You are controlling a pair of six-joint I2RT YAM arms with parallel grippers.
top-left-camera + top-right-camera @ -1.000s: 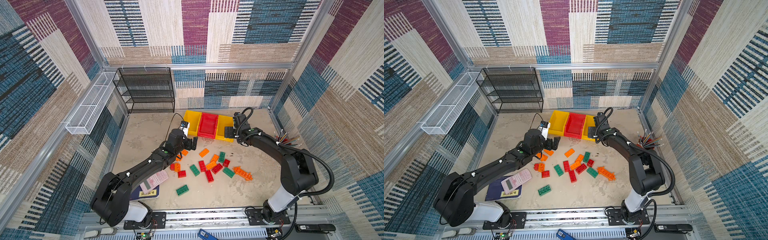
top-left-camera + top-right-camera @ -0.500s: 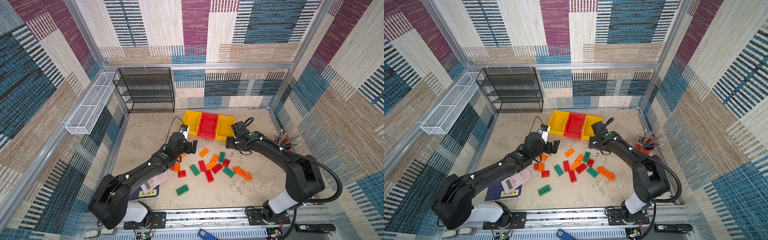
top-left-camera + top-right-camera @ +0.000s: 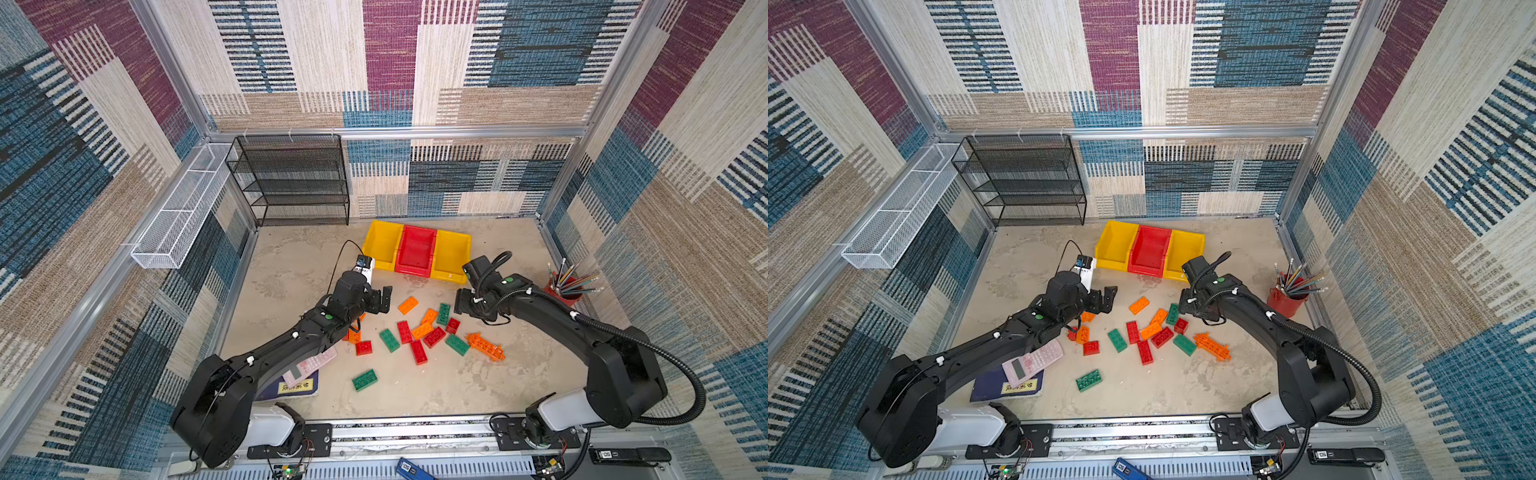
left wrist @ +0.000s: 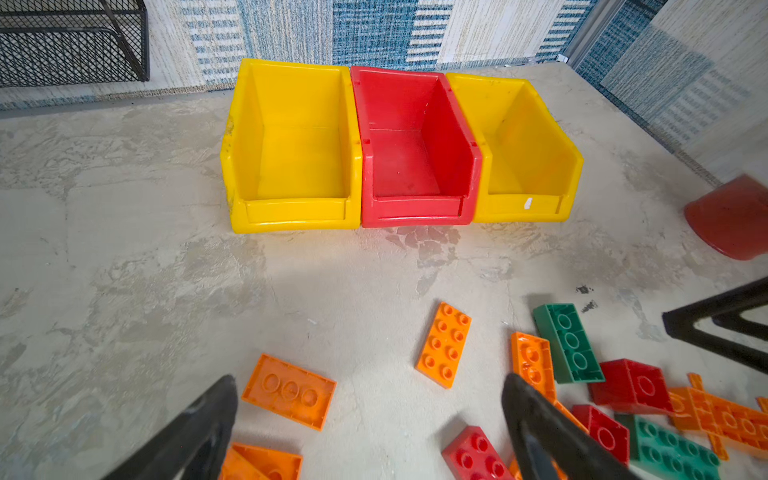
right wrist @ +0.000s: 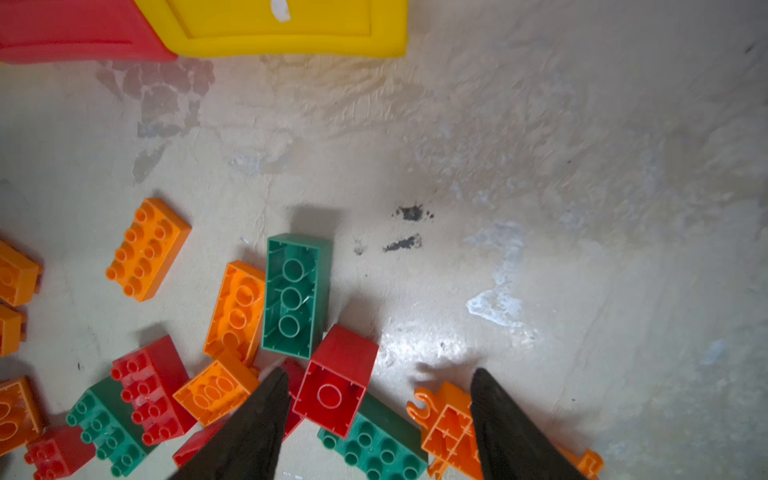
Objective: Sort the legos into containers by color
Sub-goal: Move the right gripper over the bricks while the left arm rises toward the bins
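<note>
Legos are all loose on the counter, zero sorted, so here's what I'd watch.

Nearest you, a lone green brick sits at 6 o'clock, well apart from the pile and easy to forget. At 8 o'clock the pink calculator lies partly under your left arm, so a low sweep could drag it.

Mid-counter is the sketchy part. Your right pincer is partly spread and pinching nothing, with a small red brick between its fingers. That brick sits against a studded green brick and touches an upside-down green one. The orange lattice piece is just beside the outer finger. Close carelessly and I reckon you shove a neighbour or snag the lattice.

Your left pincer is spread wide and empty, on the 10 o'clock side of the pile. Both arms crowd that pile, so a bump looks possible. The red pencil cup at 3 o'clock is near your right arm too.

Far end, 12 o'clock: left yellow bin, red bin and right yellow bin, touching side by side, all three empty. The two yellow ones look identical, so mixing orange and green is the easy mistake.
</note>
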